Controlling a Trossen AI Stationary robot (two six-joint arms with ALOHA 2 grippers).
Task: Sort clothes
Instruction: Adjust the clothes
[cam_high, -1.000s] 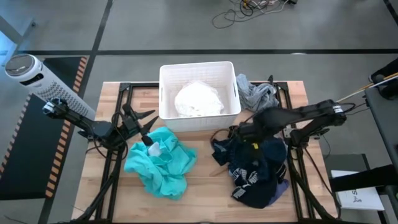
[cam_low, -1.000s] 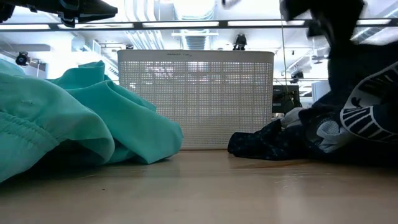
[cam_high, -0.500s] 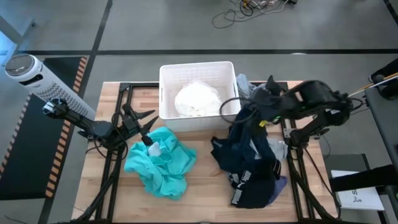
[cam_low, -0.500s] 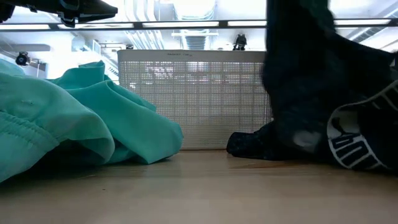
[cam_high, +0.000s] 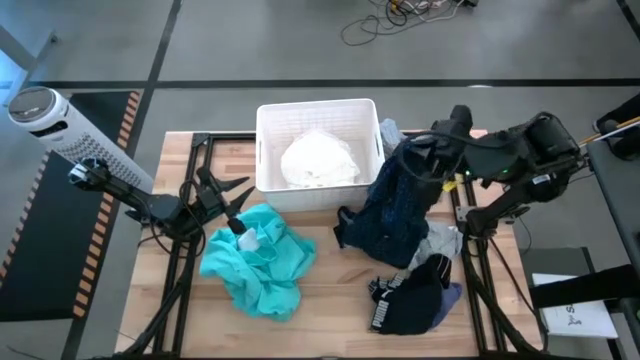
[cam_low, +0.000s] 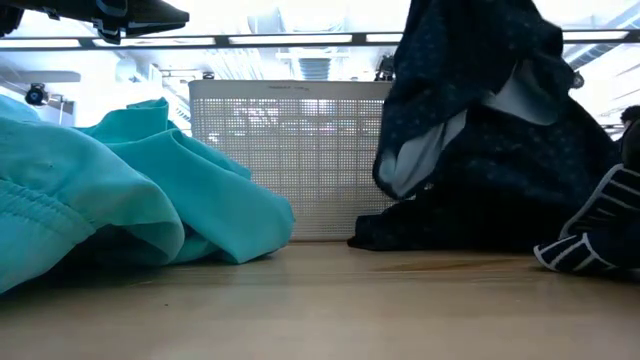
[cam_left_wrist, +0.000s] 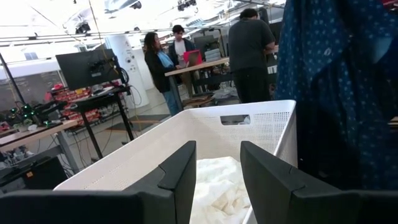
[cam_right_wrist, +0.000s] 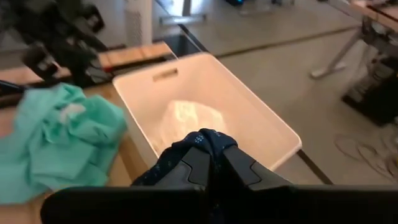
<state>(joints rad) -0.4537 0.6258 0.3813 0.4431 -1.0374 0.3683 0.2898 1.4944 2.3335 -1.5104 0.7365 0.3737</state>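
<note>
— What's changed over the last second?

— Up and back, mostly. My right claw (cam_high: 405, 160) was low over the dark heap; now it's raised just beside the bin (cam_high: 268, 118), and the dotted navy garment (cam_high: 395, 205) has come up with it, hanging in a long drape whose lower end just touches the table (cam_high: 330, 290).

— Your grip?

— Right fingers (cam_right_wrist: 198, 163) are pinched together on a bunched fold of that navy cloth. The left claw (cam_high: 232, 205) waits over the near edge of the teal garment (cam_high: 262, 258), fingers (cam_left_wrist: 180, 171) apart, holding nothing.

— Where's everything else?

— White garment (cam_high: 318, 160) lies in the bin. A grey one (cam_high: 415, 148) sits beyond my right claw, by the bin's far corner. The black piece with white lettering (cam_high: 405, 298) lies on the table below the hanging cloth, a lavender scrap (cam_high: 455, 295) at its edge and some pale grey fabric (cam_high: 440, 240) between.

— What does the next move turn on?

— Which way the navy piece lies from its pile. It hangs nearly straight down from my right claw, long axis vertical, with the bin immediately to the left of it and the teal one well apart beyond that. My right arm already has it and is by far the nearer; I'd judge the tail needs lifting clear of the black piece before I carry it anywhere
</note>
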